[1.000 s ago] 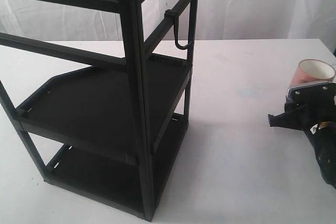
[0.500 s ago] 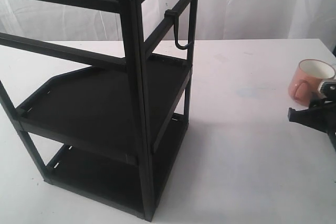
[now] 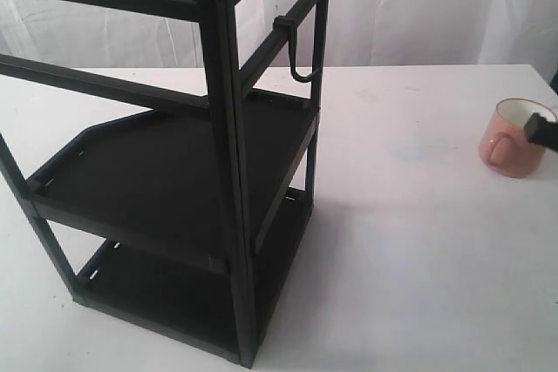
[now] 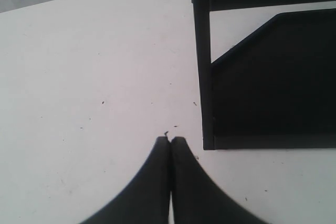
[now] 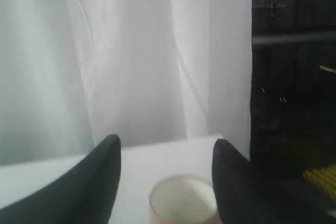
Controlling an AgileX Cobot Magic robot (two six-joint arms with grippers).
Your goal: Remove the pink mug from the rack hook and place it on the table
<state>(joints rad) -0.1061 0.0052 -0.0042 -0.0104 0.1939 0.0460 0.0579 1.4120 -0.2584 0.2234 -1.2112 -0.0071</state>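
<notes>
The right gripper (image 5: 167,142) is half open and holds nothing. The pink mug (image 5: 184,200) stands upright on the table (image 3: 418,241), close by, in line with the gap between its two fingers. The rack hook (image 3: 296,57) is far from this gripper. The left gripper (image 4: 170,141) is pressed shut, just beside the rack (image 4: 262,77).

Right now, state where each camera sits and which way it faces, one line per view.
Exterior: off the arms, above the table, looking down at rack, hook and mug; only a tip of the right claw shows.
Left wrist: on the left arm, looking down at table and a rack corner; shut left claw shows.
Right wrist: on the right arm, low, facing the curtain over the mug; open right claw shows.
Shared: exterior and right wrist both see the mug.
</notes>
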